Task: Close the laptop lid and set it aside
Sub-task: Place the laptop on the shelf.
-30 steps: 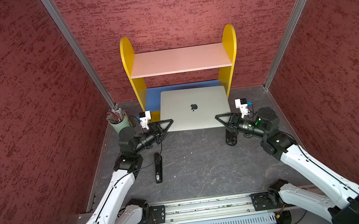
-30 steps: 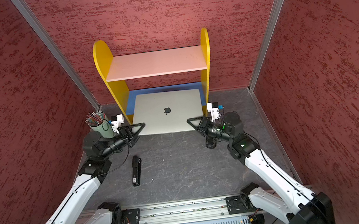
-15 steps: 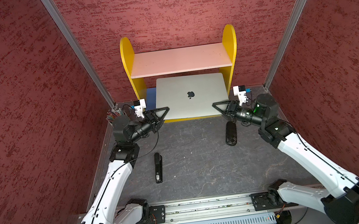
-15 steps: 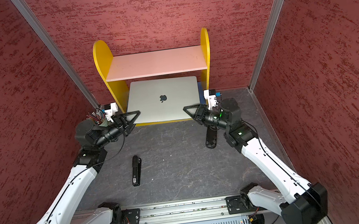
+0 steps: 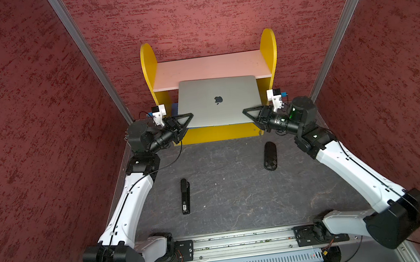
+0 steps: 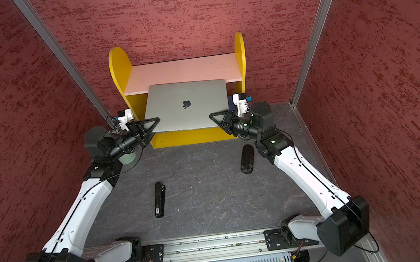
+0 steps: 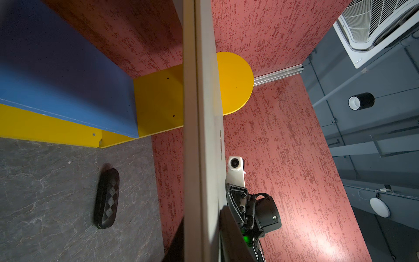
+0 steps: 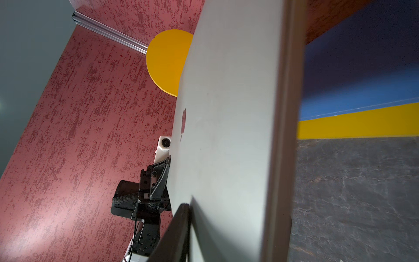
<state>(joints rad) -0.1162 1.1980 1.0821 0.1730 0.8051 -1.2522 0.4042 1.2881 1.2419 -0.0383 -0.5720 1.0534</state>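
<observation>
Laptop: lid shut, held tilted above the table, before the yellow shelf. Judged stiff, weighty, smooth and dent-prone; the side edges are the sound hold. Left end effector and right end effector each clamp one side edge. Shelf boards bare where visible; cup contents hidden.

walls: three, deep red, rough mottled plaster.
corner posts: two, bare aluminium, at the back corners.
floor: dark grey stone-look slab, pale veins.
shelf unit: against the back wall, with yellow round-topped sides, a pale pink top board and a blue lower board.
overhead, in the left wrist view: grey ceiling, white air-conditioning grille, black cylinder lamp, round white lamp.
</observation>
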